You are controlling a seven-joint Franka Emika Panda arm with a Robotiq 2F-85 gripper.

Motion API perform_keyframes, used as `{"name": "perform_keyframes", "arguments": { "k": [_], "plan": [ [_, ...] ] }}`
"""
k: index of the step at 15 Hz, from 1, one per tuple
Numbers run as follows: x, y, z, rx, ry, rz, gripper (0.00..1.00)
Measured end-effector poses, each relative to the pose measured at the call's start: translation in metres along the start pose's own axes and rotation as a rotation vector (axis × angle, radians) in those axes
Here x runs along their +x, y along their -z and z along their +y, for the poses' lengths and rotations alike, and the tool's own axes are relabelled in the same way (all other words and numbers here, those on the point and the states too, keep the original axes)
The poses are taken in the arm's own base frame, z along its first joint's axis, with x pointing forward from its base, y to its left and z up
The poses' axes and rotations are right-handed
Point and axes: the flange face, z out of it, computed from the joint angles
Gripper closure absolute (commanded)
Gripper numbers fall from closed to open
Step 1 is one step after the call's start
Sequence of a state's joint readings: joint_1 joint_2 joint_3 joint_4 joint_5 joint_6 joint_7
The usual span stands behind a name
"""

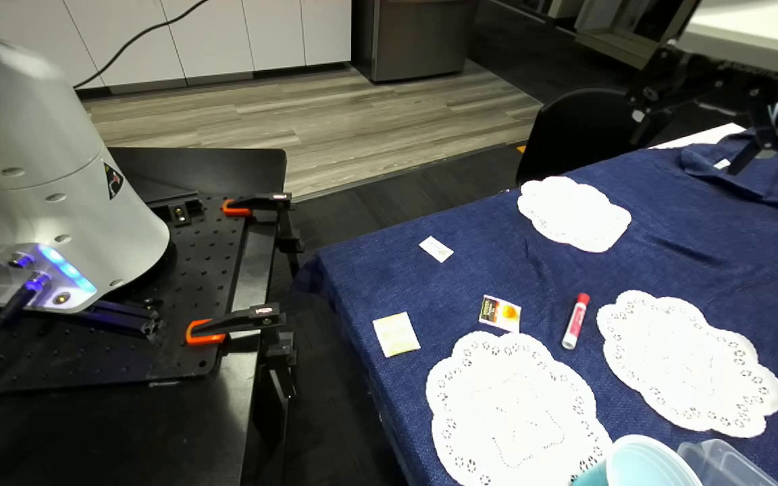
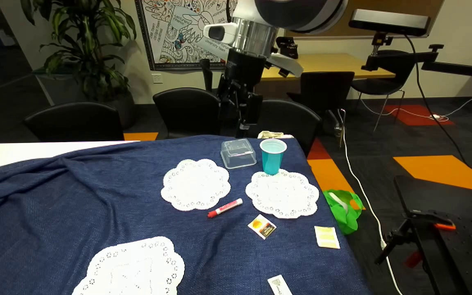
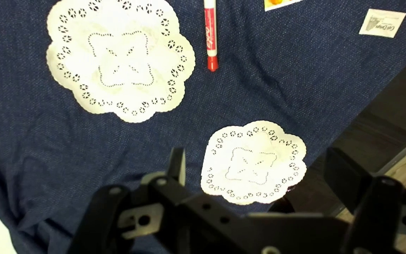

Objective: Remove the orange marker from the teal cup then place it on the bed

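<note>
Below the gripper [image 3: 257, 158], whose fingers are spread wide apart, stretches the bed [image 2: 219, 246], dark blue and wrinkled. On it lie three white doilies [image 3: 122, 63], one showing between the fingertips in the wrist view. Well apart from the gripper, a teal cup [image 2: 272, 162] stands upright. Ahead of the fingertips, outside the cup, the red-capped marker [image 3: 210, 33] lies on the bed.

The teal cup [image 2: 273, 159] and clear box [image 2: 238, 155] stand near the edge of the table [image 2: 76, 196], with a thin gap between the 2. The 3 doilies [image 2: 196, 184] lie flat, easy to pass over. The red marker [image 2: 225, 208] has open room above, where the hand [image 3: 261, 167] could come down
</note>
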State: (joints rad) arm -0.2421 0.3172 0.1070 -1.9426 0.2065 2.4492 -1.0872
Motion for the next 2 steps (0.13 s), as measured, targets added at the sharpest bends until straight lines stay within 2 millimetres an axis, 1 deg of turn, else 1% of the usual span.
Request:
{"name": "perform_keyframes", "arguments": {
  "k": [2],
  "plan": [
    [-0.0020,0.0042,-0.0034,-0.001,-0.003,0.000,0.00]
  ]
}}
